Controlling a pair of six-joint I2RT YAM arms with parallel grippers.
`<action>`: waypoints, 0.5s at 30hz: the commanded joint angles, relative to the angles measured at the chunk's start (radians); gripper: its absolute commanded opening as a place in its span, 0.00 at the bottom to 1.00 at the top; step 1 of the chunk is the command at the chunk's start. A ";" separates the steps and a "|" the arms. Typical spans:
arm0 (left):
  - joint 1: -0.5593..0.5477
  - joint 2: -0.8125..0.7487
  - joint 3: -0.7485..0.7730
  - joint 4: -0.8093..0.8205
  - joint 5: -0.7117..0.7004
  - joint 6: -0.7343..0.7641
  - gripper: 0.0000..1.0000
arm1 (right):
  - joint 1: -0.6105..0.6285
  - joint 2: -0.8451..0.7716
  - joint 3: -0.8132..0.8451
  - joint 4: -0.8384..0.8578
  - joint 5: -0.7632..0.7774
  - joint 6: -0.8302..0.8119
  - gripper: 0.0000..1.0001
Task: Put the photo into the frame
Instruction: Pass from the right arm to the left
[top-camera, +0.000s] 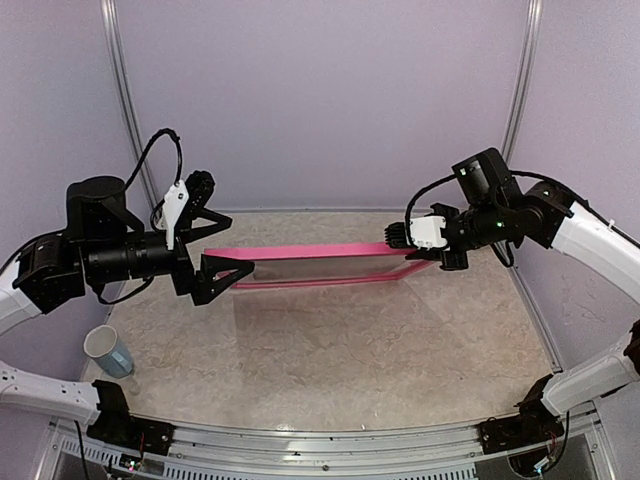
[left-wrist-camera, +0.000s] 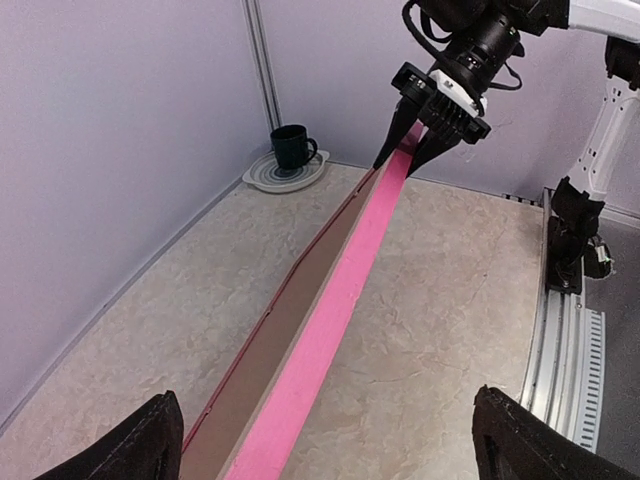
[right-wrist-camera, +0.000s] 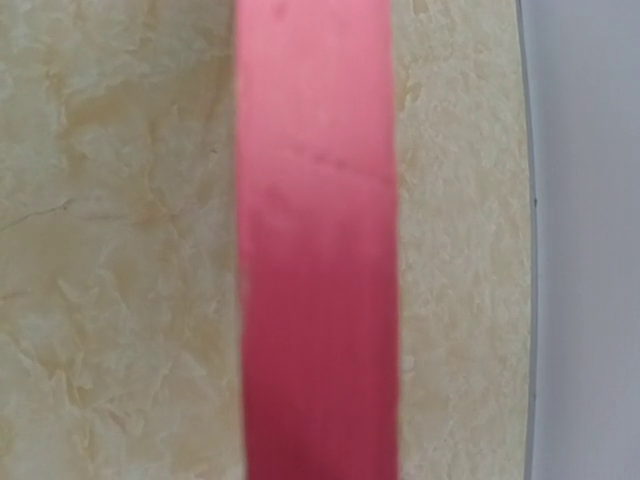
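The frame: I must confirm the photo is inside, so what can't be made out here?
- Whether the photo is in: it shows in no view. Top external sees the frame nearly edge-on; left wrist sees only its pink edge and a brown board.
- Right wrist: one pink edge of the frame runs down its middle as a blur; the right end effector is out of shot there.
- Top external: the left end effector is open; contact with the frame is unclear.

Enclosure: pale lilac walls (top-camera: 320, 100) on 3 sides, matte. 2 grey metal corner posts (top-camera: 123, 110). Table (top-camera: 350, 350): beige marble-pattern top. Silver metal rail (top-camera: 330, 442) along near edge. Lighting even, soft; shadows faint.
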 joint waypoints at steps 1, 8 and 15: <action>-0.004 0.036 0.062 -0.065 -0.101 0.076 0.99 | -0.008 -0.042 0.059 0.078 -0.096 0.037 0.00; -0.003 0.047 0.094 -0.137 -0.130 0.146 0.99 | -0.018 -0.087 0.052 0.086 -0.106 0.022 0.00; -0.021 0.118 0.087 -0.212 -0.161 0.200 0.96 | -0.018 -0.095 0.028 0.104 -0.116 0.022 0.00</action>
